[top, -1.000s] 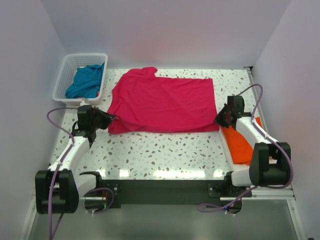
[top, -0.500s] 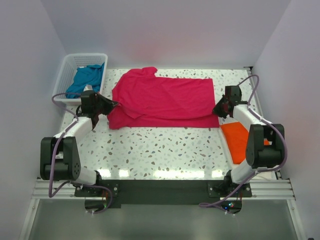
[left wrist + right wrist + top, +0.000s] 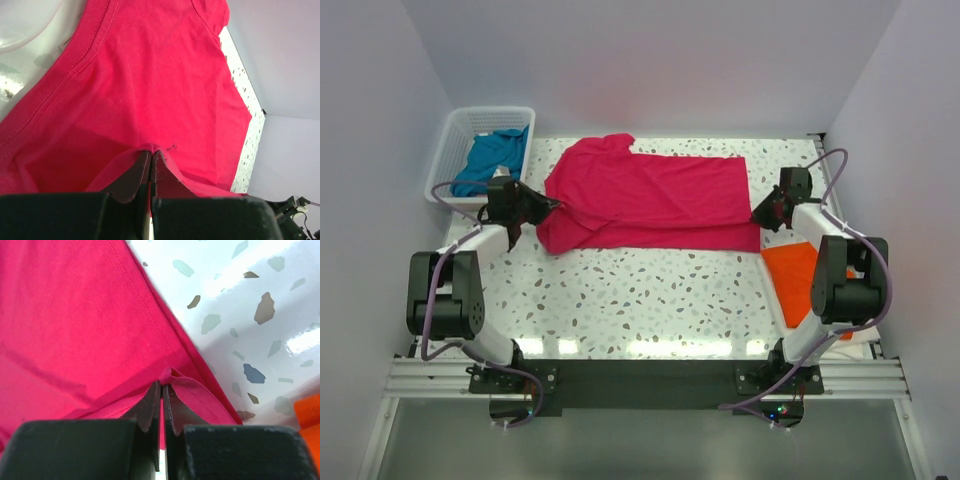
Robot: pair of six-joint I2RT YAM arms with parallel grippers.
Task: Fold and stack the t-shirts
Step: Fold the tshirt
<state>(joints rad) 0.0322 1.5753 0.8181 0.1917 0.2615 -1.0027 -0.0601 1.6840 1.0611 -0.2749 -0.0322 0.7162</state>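
Observation:
The crimson-pink t-shirt (image 3: 645, 200) lies spread across the back of the table, its near edge folded up and carried toward the back. My left gripper (image 3: 548, 207) is shut on the shirt's left near edge, pinching a fold of cloth (image 3: 151, 149). My right gripper (image 3: 760, 217) is shut on the right near hem (image 3: 166, 376). The orange t-shirt (image 3: 798, 283) lies flat at the right edge, under my right arm. The teal-blue t-shirt (image 3: 490, 158) sits crumpled in the basket.
The white lattice basket (image 3: 451, 150) stands at the back left corner. White walls close the table on three sides. Speckled tabletop (image 3: 650, 290) shows in front of the pink shirt.
Both grippers have moved away from the near edge toward the back, carrying the pink shirt's near edge with them; the shirt's visible depth has shrunk as it folds over.

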